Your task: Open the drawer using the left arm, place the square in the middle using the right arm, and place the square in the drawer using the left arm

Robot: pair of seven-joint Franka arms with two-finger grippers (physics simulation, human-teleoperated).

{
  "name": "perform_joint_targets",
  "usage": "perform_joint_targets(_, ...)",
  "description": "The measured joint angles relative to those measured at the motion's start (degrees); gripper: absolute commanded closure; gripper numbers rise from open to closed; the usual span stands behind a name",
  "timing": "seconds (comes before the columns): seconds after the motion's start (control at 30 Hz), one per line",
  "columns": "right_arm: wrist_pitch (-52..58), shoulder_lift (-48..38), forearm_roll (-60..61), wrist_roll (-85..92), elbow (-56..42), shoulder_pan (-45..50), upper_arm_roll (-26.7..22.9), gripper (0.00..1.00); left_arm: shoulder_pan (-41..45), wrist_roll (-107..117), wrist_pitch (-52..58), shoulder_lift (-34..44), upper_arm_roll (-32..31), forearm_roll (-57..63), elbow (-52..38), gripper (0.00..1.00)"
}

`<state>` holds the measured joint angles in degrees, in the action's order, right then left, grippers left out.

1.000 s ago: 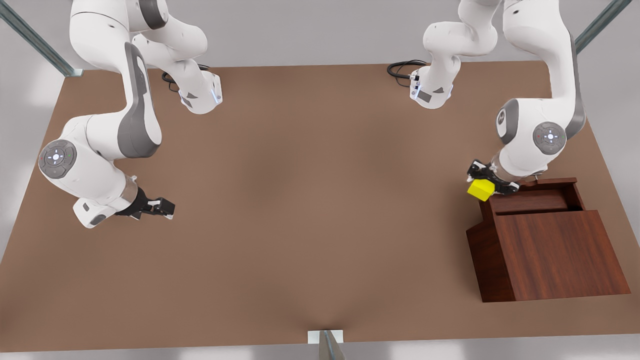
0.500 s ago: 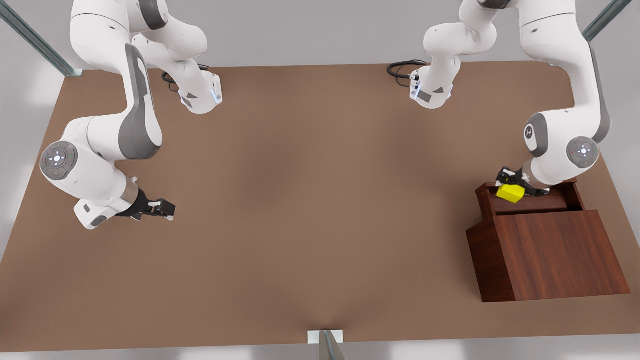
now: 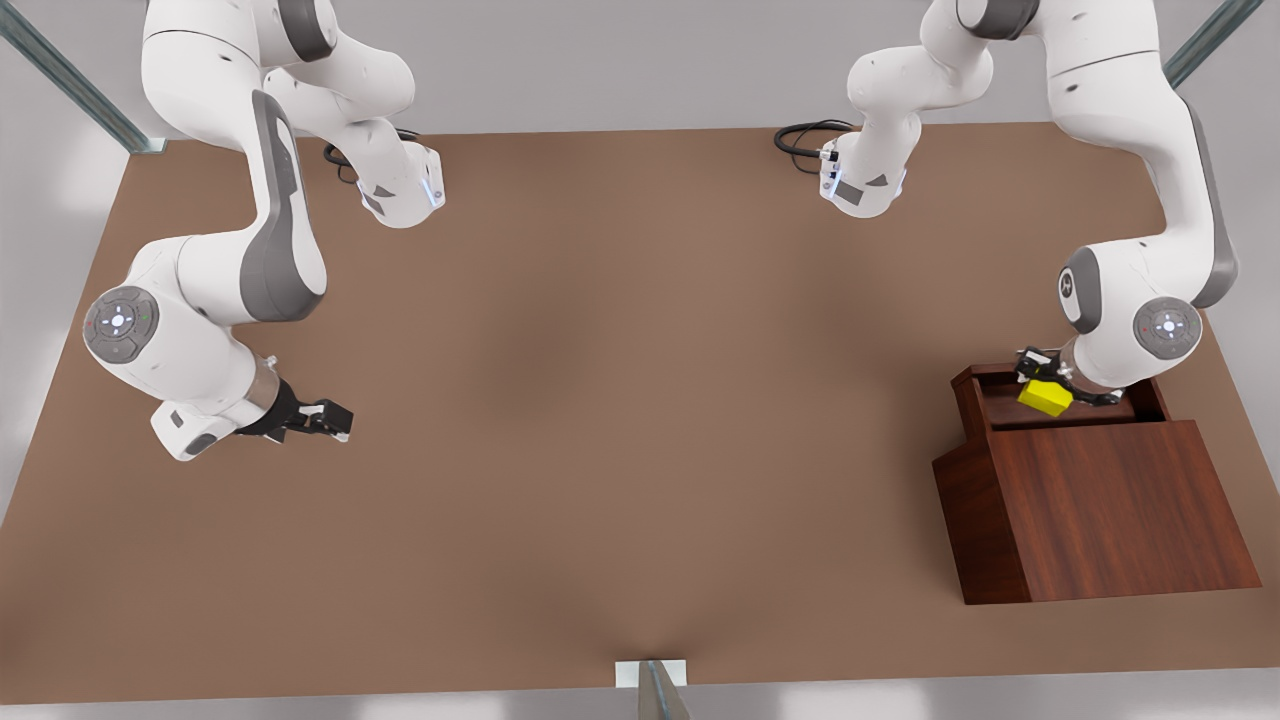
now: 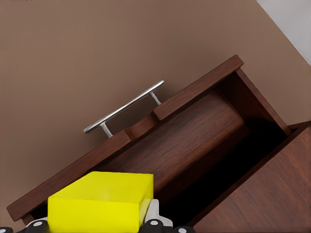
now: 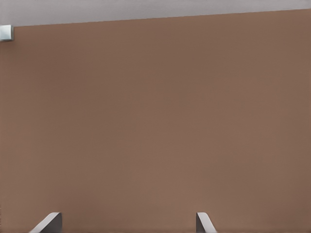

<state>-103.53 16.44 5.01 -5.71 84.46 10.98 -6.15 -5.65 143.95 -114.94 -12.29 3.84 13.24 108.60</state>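
Cube (image 3: 1044,398) sits clamped in the left claw (image 3: 1050,392) directly above the open drawer (image 3: 985,398), while the right claw (image 3: 325,418) waits open, well apart over the desk (image 3: 620,400).

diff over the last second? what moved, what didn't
The left gripper carried the square from beside the cabinet's corner toward the front view's right, over the open drawer, and lowered it; it remains clamped on it. The right gripper, open, waits at the front view's left, barely shifted. Drawer and cabinet did not move.
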Motion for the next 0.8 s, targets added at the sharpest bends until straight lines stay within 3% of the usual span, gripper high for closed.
perform_joint_targets(0.23,0.0,0.0,0.1,-0.1,0.0,0.0,0.1,0.0,-0.6,0.0,0.3,-1.9,0.0,0.2,-1.5,0.4)
perform_joint_targets(0.27,0.0,0.0,0.0,-0.1,0.0,0.0,0.1,0.0,-0.8,0.0,0.2,-1.9,0.0,0.3,-1.5,0.35)
perform_joint_targets(0.33,-0.5,0.1,0.0,-0.1,0.0,0.0,0.1,0.0,-0.8,0.2,0.2,-1.9,0.0,1.5,-1.4,0.0)
perform_joint_targets(0.53,5.2,-0.5,-0.6,0.3,-4.6,-0.1,0.1,0.0,-0.9,-0.3,1.0,-1.7,-0.1,-0.9,-1.5,0.0)
perform_joint_targets(0.57,8.1,-0.6,-0.7,0.1,-6.1,-0.1,0.0,0.0,-1.2,-5.7,3.7,0.5,-1.1,-1.1,-1.7,0.0)
perform_joint_targets(0.67,8.4,-0.7,-0.8,0.0,-6.2,0.0,0.0,0.0,-0.2,-57.0,28.9,1.8,-15.7,-3.0,-17.4,0.0)
perform_joint_targets(0.77,8.2,-0.7,-0.8,0.9,-6.1,-0.6,-0.3,0.0,-0.1,-107.0,36.8,0.9,-20.1,-4.8,-25.9,0.0)
perform_joint_targets(0.8,8.0,-0.7,-0.8,0.8,-6.0,-0.5,-0.3,0.0,-0.3,-114.3,37.1,-0.8,-21.4,-5.4,-29.0,0.0)
